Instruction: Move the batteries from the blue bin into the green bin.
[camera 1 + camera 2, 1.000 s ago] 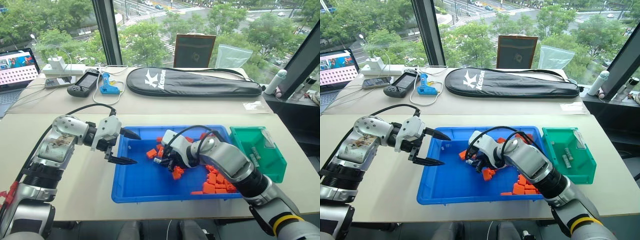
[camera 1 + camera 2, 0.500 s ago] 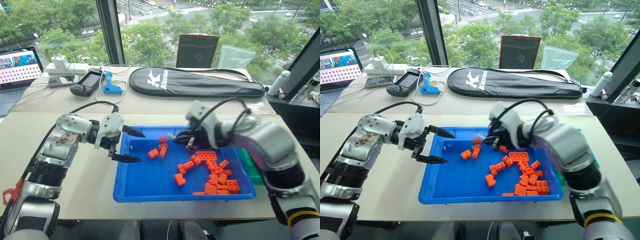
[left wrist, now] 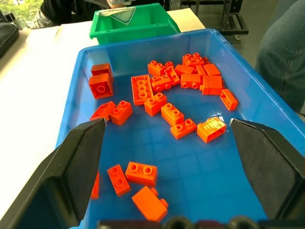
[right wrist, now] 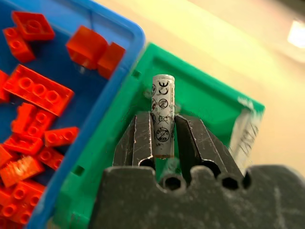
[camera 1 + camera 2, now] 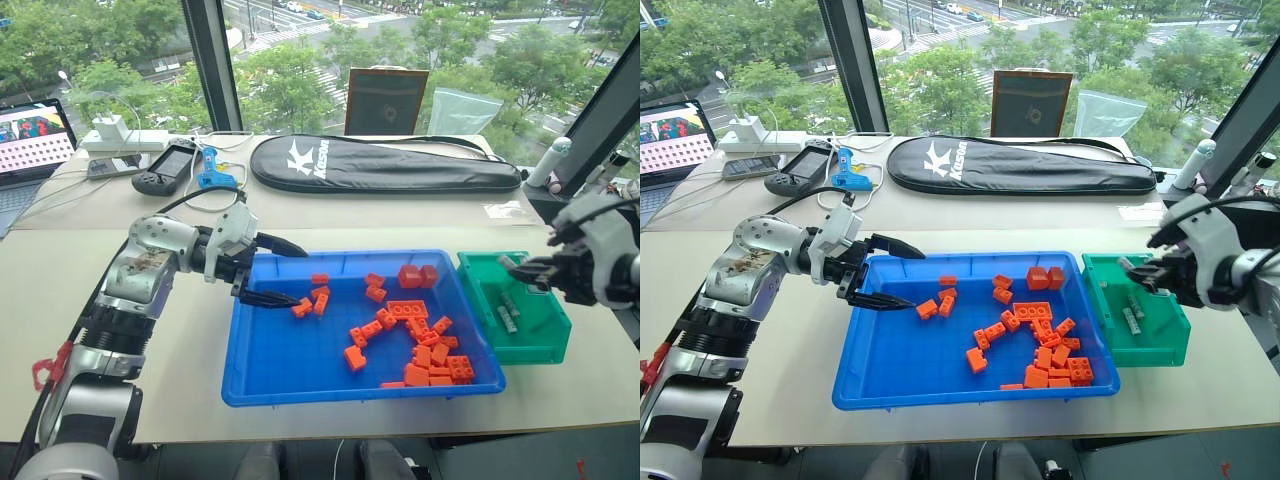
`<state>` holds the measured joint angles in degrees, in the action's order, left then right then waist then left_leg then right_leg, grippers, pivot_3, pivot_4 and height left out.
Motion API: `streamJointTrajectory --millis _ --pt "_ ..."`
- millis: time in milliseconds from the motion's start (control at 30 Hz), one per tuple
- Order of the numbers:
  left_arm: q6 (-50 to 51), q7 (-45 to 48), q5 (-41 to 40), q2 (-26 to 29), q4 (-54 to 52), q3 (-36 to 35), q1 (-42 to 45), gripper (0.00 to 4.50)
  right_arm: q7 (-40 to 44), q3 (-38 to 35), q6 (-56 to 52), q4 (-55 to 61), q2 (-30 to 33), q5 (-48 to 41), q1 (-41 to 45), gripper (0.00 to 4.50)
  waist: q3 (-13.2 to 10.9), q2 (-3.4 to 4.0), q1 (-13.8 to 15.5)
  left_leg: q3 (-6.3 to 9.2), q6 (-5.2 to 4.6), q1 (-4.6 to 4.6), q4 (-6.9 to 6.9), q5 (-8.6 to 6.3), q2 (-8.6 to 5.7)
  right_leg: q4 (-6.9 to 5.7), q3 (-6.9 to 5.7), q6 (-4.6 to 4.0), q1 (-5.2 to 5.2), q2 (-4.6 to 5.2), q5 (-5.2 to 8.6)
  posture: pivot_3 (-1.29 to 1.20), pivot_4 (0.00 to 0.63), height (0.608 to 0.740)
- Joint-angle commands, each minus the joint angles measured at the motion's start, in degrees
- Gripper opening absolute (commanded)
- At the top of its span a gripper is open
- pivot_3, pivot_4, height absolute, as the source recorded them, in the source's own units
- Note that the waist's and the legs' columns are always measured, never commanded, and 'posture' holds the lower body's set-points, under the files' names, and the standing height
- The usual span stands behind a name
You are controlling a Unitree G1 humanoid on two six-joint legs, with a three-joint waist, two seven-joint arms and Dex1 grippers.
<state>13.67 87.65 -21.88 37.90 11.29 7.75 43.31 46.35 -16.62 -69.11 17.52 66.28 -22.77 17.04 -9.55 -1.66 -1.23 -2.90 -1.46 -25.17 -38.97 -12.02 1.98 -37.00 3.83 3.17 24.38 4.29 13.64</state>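
Pinching one battery upright between its black fingers, the right pincer hung over the green bin. For a clean drop, best to lower toward the bin's middle before releasing, since a smooth metal cylinder would likely roll or bounce off hard plastic walls; the blue rim lay just beside. The battery was slim, silver-grey, with printed marks. Below the pincer, more batteries lay on the bin's floor. The green bin was deep, rigid, rectangular. Beside it, the blue bin was shallow with a rolled rim, glossy, holding studded orange bricks; no battery visible among them. The left pincer hovered spread wide over the blue bin's far edge, holding nothing, above the pale tabletop.
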Motion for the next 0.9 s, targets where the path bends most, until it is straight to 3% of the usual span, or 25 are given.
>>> streamJointTrajectory --millis 33,100,167,333,433,533,900 --pt "0.08 -1.23 0.77 -0.48 0.90 -0.31 2.25 4.50 -0.32 -3.36 2.83 0.01 1.11 1.06 -3.39 0.35 0.00 0.00 0.20 0.01 0.00 0.00 -0.01 0.00 0.00 0.01 0.00 0.00 -0.01 0.00 0.00 0.00 0.150 0.734" --pt "0.44 -1.78 1.82 -0.62 1.27 0.37 2.53 4.50 -1.02 -3.12 3.31 0.31 0.04 0.42 -3.66 1.37 0.00 0.00 0.23 0.00 0.00 0.00 -0.01 0.00 -0.03 0.01 0.00 0.01 -0.01 0.03 0.00 0.00 0.150 0.734" --pt "0.65 -2.00 2.25 -0.80 1.57 0.50 2.77 4.50 -1.43 -2.72 3.33 0.57 -0.27 0.01 -3.22 1.89 0.00 0.00 0.19 0.00 0.00 0.00 -0.02 0.00 -0.03 0.01 0.01 0.01 -0.01 0.02 0.00 0.00 0.150 0.734" --pt "1.34 -2.46 2.05 -0.58 1.58 -0.42 2.70 4.50 -0.94 -2.08 3.76 1.07 2.09 0.31 -3.31 3.67 0.00 0.00 0.30 0.01 0.00 -0.01 -0.01 0.00 -0.03 0.02 0.01 0.01 -0.01 0.02 0.00 0.00 0.150 0.734" --pt "1.19 -2.81 2.79 0.59 1.85 -0.80 2.24 4.50 2.12 -0.48 10.32 3.77 3.35 -0.03 -1.60 4.47 0.00 0.00 0.32 0.00 0.00 -0.01 -0.01 0.00 -0.04 0.02 0.01 0.02 0.00 0.03 0.01 0.00 0.150 0.734" --pt "1.35 -2.94 2.68 0.64 1.96 -0.70 2.30 4.50 7.47 2.77 15.72 8.77 3.02 -3.29 0.44 4.47 0.01 0.02 -0.14 0.01 0.00 0.01 -0.01 0.00 0.00 0.02 0.02 0.02 0.00 -0.01 0.01 0.00 0.150 0.734" --pt "1.97 -4.20 2.11 0.92 -1.45 -0.96 0.43 4.50 0.78 24.08 9.14 13.14 -8.76 -1.54 12.15 4.47 -0.01 -0.01 0.43 0.06 0.00 -0.04 -0.02 0.00 -0.01 0.02 -0.02 0.02 0.01 0.00 0.02 0.00 0.150 0.734"
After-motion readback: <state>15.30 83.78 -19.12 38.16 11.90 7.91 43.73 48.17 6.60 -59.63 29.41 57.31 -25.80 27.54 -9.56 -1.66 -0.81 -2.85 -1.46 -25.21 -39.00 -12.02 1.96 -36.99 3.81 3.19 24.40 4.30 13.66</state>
